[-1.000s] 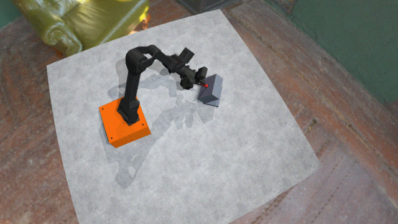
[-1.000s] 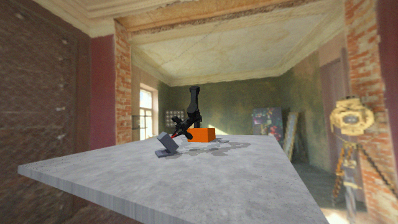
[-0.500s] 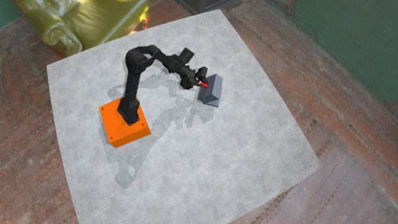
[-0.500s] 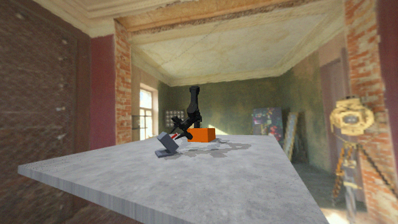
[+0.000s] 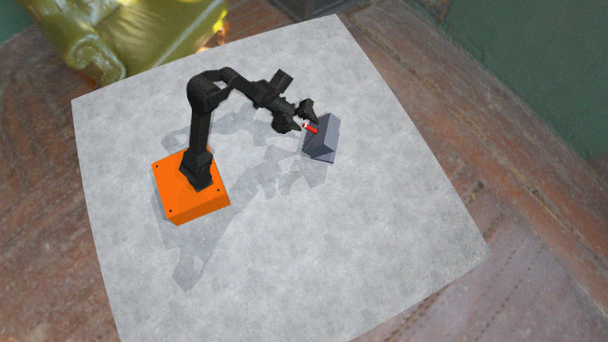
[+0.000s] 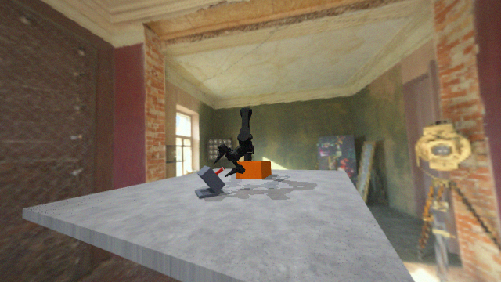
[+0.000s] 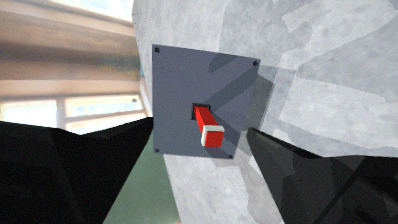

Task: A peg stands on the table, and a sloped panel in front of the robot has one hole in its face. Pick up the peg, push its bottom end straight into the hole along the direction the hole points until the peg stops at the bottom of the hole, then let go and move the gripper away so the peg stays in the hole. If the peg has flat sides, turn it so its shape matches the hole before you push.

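The red peg (image 5: 312,128) (image 6: 219,171) (image 7: 206,119), square with a white band near its outer end, stands with its bottom end in the square hole of the grey sloped panel (image 5: 328,138) (image 6: 211,180) (image 7: 174,85). A good length of it sticks out of the face. Dark hole edge shows beside it in the wrist view; how deep it sits is hidden. My gripper (image 5: 309,125) (image 6: 221,169) (image 7: 201,127) is wide open. Its fingers stand apart on either side of the peg's outer part, with gaps between them and the peg, touching neither peg nor panel.
The orange base block (image 5: 190,190) (image 6: 250,170) carries the arm. The panel rests on a thin foot on the grey table (image 5: 309,247) (image 6: 274,223). The arm's shadows fall across the table and partly over the panel's face.
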Motion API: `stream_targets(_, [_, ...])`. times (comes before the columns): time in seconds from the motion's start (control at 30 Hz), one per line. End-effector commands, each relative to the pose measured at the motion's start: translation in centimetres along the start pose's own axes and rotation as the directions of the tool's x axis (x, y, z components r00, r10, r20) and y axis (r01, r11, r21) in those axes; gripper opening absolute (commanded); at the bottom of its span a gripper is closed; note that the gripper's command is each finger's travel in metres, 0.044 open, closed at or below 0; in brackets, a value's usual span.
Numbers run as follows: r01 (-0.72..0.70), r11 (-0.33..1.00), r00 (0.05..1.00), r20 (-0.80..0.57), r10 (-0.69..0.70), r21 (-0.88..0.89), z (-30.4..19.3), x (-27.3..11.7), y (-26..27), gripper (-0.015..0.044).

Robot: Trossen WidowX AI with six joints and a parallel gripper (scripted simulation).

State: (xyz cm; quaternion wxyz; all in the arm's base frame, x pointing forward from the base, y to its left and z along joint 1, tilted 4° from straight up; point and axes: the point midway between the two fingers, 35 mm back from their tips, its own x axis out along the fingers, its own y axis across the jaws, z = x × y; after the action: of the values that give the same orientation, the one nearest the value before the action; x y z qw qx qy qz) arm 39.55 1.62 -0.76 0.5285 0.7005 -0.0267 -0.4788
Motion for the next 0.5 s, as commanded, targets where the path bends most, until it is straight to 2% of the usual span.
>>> stream_targets(0.0, [-0.001,1.000,1.000,0.001,0.001,0.002,-0.1,-0.9,0.0,0.0440])
stream_targets(0.47, [0.005,1.000,1.000,0.001,-0.005,-0.001,-0.4,-3.7,-0.1,0.0440])
